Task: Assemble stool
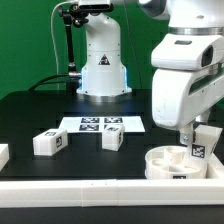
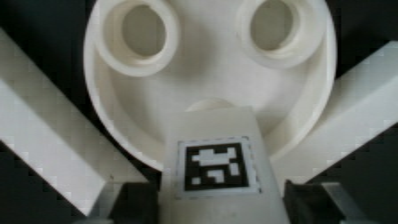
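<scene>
The round white seat (image 1: 168,164) lies at the exterior view's right, near the front, with its holes facing up. My gripper (image 1: 201,138) is shut on a white leg (image 1: 203,147) with a tag and holds it upright over the seat's right part. In the wrist view the leg (image 2: 217,160) sits between my fingers (image 2: 125,200), and its far end reaches the seat (image 2: 125,90), below two open holes. I cannot tell whether it sits in a hole. Two more legs lie on the black table, one at the left (image 1: 48,142) and one in the middle (image 1: 113,139).
The marker board (image 1: 100,124) lies flat behind the two loose legs. The robot's base (image 1: 102,65) stands at the back. A white block (image 1: 3,155) shows at the left edge. A white rail (image 1: 80,188) runs along the table's front.
</scene>
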### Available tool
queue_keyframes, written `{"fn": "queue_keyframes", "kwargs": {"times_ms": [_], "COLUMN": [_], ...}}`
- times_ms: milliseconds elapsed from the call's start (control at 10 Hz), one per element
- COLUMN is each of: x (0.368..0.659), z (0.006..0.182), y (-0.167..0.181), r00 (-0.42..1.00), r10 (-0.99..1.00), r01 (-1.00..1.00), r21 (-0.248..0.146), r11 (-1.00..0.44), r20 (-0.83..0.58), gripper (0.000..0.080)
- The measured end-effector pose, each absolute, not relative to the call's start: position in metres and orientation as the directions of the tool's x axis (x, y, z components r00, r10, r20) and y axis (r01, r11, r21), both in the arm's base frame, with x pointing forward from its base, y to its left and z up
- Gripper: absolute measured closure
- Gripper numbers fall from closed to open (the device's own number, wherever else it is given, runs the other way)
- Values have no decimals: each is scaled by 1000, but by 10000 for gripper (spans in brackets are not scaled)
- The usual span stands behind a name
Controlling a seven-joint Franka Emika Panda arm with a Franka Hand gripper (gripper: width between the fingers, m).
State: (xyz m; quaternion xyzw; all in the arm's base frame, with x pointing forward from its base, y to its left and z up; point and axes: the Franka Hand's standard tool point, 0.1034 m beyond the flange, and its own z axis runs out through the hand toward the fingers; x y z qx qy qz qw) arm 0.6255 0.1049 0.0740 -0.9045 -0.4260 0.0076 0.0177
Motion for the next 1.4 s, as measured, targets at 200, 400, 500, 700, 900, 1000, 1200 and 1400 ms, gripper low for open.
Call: {"fn": "queue_keyframes", "kwargs": {"times_ms": [200, 400, 500, 700, 900, 1000, 1200, 1400], "x": [626, 629, 629, 630, 630, 629, 623, 610], "z": [74, 73, 73, 73, 73, 73, 79, 93], "y": [102, 97, 96, 93, 93, 94, 97, 80], "r00": [742, 863, 894, 942, 942, 942, 942, 948], "r10": [671, 504, 448, 336, 335, 333, 335, 319], "r01": [670, 505, 449, 337, 336, 334, 335, 319], "r21": [-48, -63, -63, -65, -65, -65, -66, -54], "r11": [-741, -861, -891, -939, -940, -940, -940, -946], "r20": [11, 37, 36, 28, 27, 25, 10, 1], "gripper": [459, 458, 458, 458, 450, 262, 159, 151]}}
